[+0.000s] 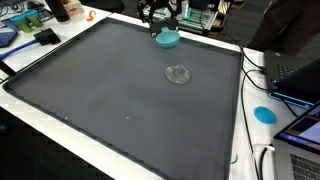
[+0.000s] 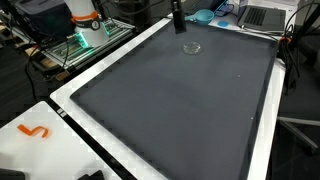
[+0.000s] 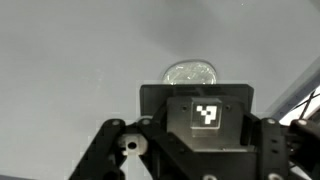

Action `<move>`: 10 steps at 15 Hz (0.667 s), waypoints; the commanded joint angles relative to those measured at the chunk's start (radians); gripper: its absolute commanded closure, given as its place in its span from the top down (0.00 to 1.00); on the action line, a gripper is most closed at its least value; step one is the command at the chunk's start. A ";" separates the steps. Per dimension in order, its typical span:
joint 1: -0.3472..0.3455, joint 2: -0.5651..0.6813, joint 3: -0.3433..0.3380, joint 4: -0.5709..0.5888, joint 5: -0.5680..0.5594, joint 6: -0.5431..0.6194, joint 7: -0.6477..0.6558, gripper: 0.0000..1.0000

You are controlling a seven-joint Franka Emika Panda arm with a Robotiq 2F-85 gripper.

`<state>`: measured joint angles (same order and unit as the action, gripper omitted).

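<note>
1. Since it covers nearly all of the white table [image 2: 90, 150], the dark mat [image 1: 120, 100] is the largest thing in both exterior views, and it lies flat
2. Laptops [image 1: 300, 72] stand off the mat on one side, with cables beside them
3. The gripper [image 1: 163, 26] hangs over the mat's edge nearest the robot; the wrist view shows its body, a square marker plate [image 3: 207, 115], the mat and the clear dish, with the fingertips out of frame, but the fingers are closed on the teal thing
4. A teal round thing [image 1: 167, 39] (a small cup or bowl, by its look) is held in the gripper, well above the mat; it is probably light, stiff, smooth plastic that could slip from a loose pinch, so the rim seems the best hold, one finger inside and one outside
5. A clear round dish [image 1: 178, 74] lies further in on the mat, apart from the teal thing, and looks fragile
6. A blue disc [image 1: 264, 114] rests on the table, well apart
</note>
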<state>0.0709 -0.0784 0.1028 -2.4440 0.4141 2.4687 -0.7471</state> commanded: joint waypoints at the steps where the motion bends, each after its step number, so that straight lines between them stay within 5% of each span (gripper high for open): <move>1: 0.022 -0.036 -0.013 -0.019 -0.080 -0.012 -0.007 0.31; 10: 0.061 -0.023 0.010 0.090 -0.313 -0.175 0.020 0.31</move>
<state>0.1164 -0.0905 0.1080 -2.3952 0.1705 2.3840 -0.7469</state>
